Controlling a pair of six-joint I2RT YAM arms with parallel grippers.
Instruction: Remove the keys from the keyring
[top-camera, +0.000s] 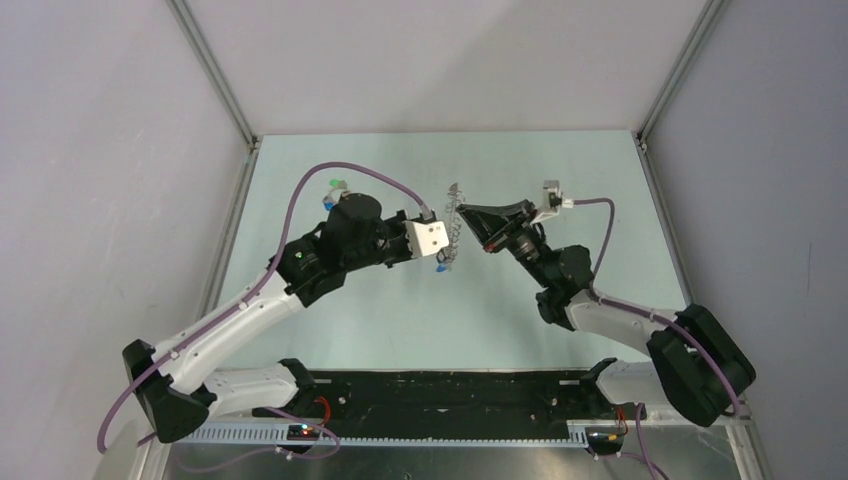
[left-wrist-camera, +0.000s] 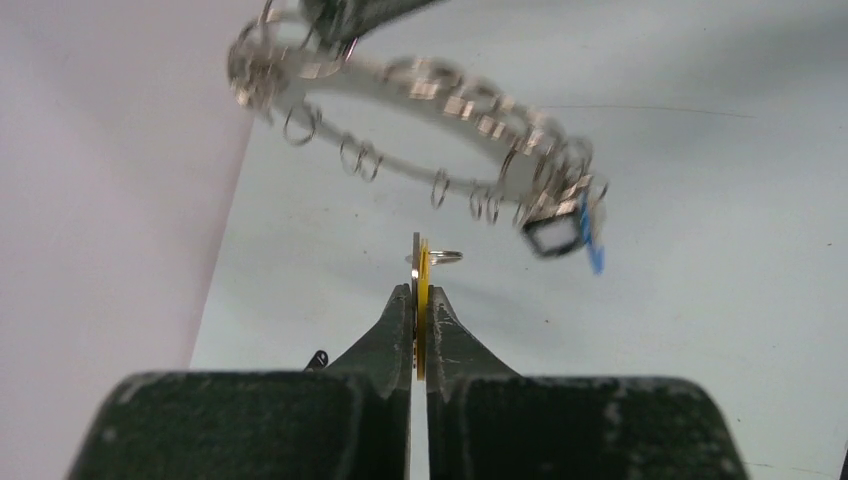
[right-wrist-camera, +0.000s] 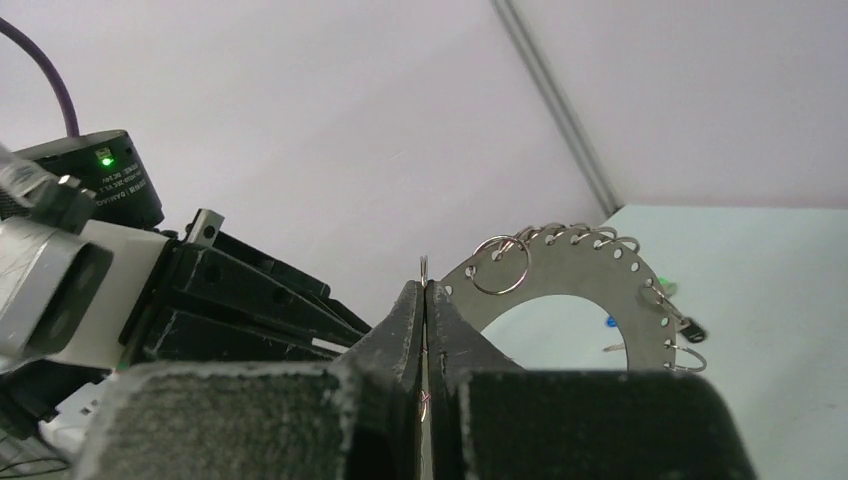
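The keyring (left-wrist-camera: 450, 100) hangs in the air, a flat silver ring with small loops along its rim, also seen in the right wrist view (right-wrist-camera: 590, 270). My right gripper (right-wrist-camera: 427, 285) is shut on its rim at a small loop. A black key (left-wrist-camera: 552, 236) and a blue key (left-wrist-camera: 595, 250) dangle from the ring's far end. Just below the ring and apart from it, my left gripper (left-wrist-camera: 420, 292) is shut on a yellow key (left-wrist-camera: 423, 268) with a small split ring at its top. From above, both grippers (top-camera: 447, 250) (top-camera: 463, 213) meet mid-table at the keyring (top-camera: 455, 200).
A green key (top-camera: 338, 184) and a blue key (top-camera: 327, 201) lie on the table at the back left. A black key (left-wrist-camera: 317, 357) lies on the table (left-wrist-camera: 700, 380) below my left fingers. White walls close in the pale table on three sides.
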